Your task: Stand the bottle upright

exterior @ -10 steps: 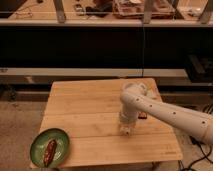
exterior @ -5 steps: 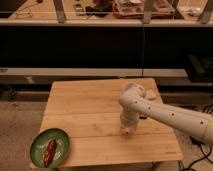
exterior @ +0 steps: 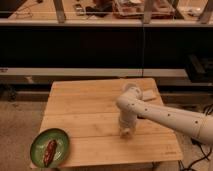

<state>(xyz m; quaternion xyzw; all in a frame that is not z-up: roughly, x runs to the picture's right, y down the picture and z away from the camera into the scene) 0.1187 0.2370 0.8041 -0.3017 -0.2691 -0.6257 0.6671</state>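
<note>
1. Table (exterior: 90, 117): we record a light wooden slatted top in the middle of the view, standing on a speckled floor in front of a long dark counter.

2. Robot arm (exterior: 170, 117): we note a white arm that enters from the right edge, crosses above the right half of the table, bends at a rounded joint and drops straight down toward the boards.

3. Plate (exterior: 37, 145): we list a round green plate at the front left corner of the table, well apart from the arm.

4. Gripper (exterior: 124, 131): we place it at the lower end of the arm, pointing down, at the table surface a little right of centre. We enter its jaws as half open, closed on nothing that we can make out.

5. Pale item (exterior: 149, 94): we see it at the back right of the table, just beside the arm's joint; we cannot tell its kind.

6. Bar (exterior: 50, 151): dark reddish-brown, lying on the plate.

7. Bottle (exterior: 128, 134): we make out only a small whitish shape right at the gripper's tip on the boards; whether it lies or stands we cannot tell.
</note>
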